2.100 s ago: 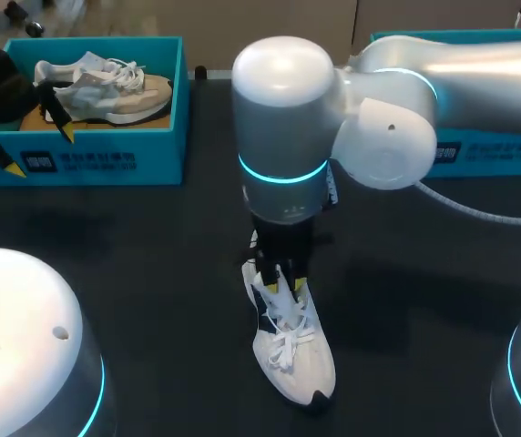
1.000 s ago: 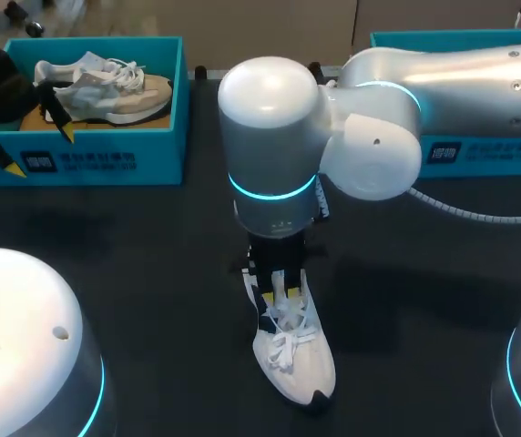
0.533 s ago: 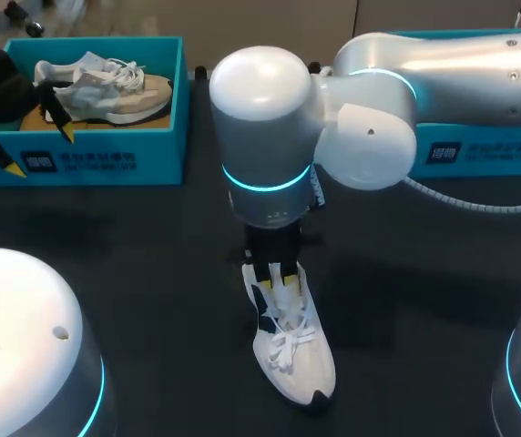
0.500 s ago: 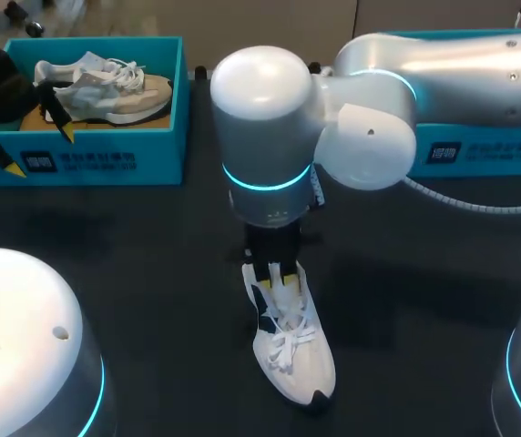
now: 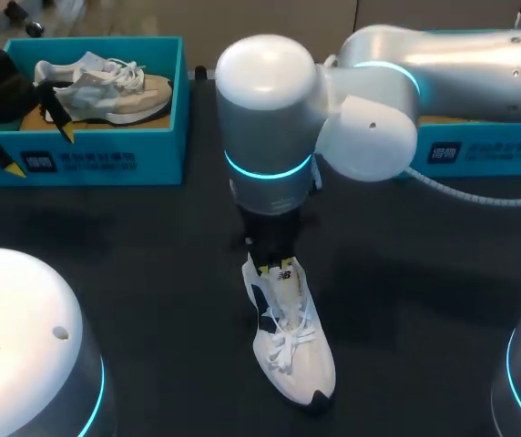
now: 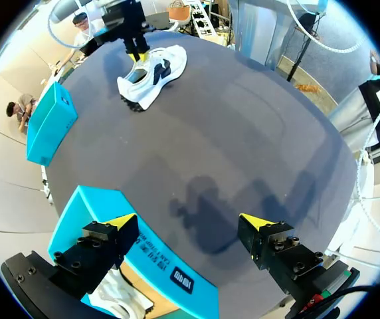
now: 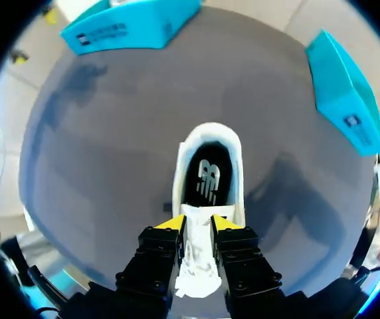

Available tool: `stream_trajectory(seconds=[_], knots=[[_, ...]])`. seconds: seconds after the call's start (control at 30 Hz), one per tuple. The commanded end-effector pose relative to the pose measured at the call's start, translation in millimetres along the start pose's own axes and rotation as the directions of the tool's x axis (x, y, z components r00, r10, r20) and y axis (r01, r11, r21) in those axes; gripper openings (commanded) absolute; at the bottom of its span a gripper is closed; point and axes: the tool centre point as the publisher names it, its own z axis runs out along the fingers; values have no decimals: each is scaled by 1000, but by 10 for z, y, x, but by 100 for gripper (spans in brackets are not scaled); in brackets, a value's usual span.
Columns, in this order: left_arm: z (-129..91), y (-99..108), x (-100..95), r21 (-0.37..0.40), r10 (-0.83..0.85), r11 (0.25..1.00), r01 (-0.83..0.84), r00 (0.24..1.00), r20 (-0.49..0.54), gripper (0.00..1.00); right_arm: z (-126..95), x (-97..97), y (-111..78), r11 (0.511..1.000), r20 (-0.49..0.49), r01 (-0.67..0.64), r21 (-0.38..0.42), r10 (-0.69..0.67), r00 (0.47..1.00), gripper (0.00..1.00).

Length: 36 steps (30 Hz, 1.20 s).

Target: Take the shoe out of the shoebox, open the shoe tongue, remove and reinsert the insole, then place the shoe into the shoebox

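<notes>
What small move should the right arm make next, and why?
Probably open a little further and move off the tongue. The right tool has let go of it, and the insole lies inside the white shoe, not yet taken out. The left tool hangs open, far from the shoe, so nothing is widening the opening.

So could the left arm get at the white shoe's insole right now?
Probably: the left gripper is open, bare table lies between, and the right gripper, letting go of the tongue, leaves the insole exposed.
</notes>
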Motion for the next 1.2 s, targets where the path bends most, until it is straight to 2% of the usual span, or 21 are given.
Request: stream_trajectory(seconds=[0.03, 0.1, 0.23, 0.27, 0.3, 0.33, 0.43, 0.47, 0.5, 0.87, 0.9, 0.93, 0.97, 1.07, 1.2], knots=[[0, -4, 6, -3, 0, 1000, 0, 1000, -1, 100, -320, -224, -14, 993, -37, 110, -33, -111, 993, 27], [0, -4, 6, -3, 0, 1000, 0, 1000, -1, 100, -362, -272, 44, 976, -31, 219, 4, -218, 975, 29], [0, -4, 6, -3, 0, 1000, 0, 1000, -1, 100, -422, -340, 146, 929, -4, 367, 49, -367, 930, 43], [0, -4, 6, -3, 0, 1000, 0, 1000, -1, 100, -427, -354, 169, 912, -8, 404, 64, -405, 914, 53], [0, -4, 6, -3, 0, 1000, 0, 1000, -1, 100, -434, -367, 193, 901, -8, 428, 69, -429, 903, 84], [0, -4, 6, -3, 0, 1000, 0, 1000, -1, 100, -445, -382, 217, 889, -5, 452, 72, -453, 892, 100], [0, -4, 6, -3, 0, 1000, 0, 1000, -1, 100, -491, -408, 289, 821, -38, 570, 45, -568, 822, 100], [0, -4, 6, -3, 0, 1000, 0, 1000, -1, 100, -527, -401, 303, 774, -90, 634, 6, -631, 771, 100], [0, -4, 6, -3, 0, 1000, 0, 1000, -1, 100, -574, -380, 290, 696, -182, 715, -63, -713, 677, 100], [0, -4, 6, -3, 0, 1000, 0, 1000, -1, 100, -574, -380, 290, 696, -182, 715, -63, -713, 677, 100], [0, -4, 6, -3, 0, 1000, 0, 1000, -1, 100, -569, -345, 326, 665, -141, 746, -25, -742, 656, 100], [0, -4, 6, -3, 0, 1000, 0, 1000, -1, 100, -562, -310, 361, 654, -104, 756, 23, -751, 653, 100], [0, -4, 6, -3, 0, 1000, 0, 1000, -1, 100, -558, -297, 390, 625, -68, 780, 33, -777, 626, 100], [0, -4, 6, -3, 0, 1000, 0, 1000, -1, 100, -557, -304, 453, 588, 14, 807, 55, -808, 588, 100], [0, -4, 6, -3, 0, 1000, 0, 1000, -1, 100, -504, -273, 550, 518, 77, 852, 77, -855, 513, 100]])
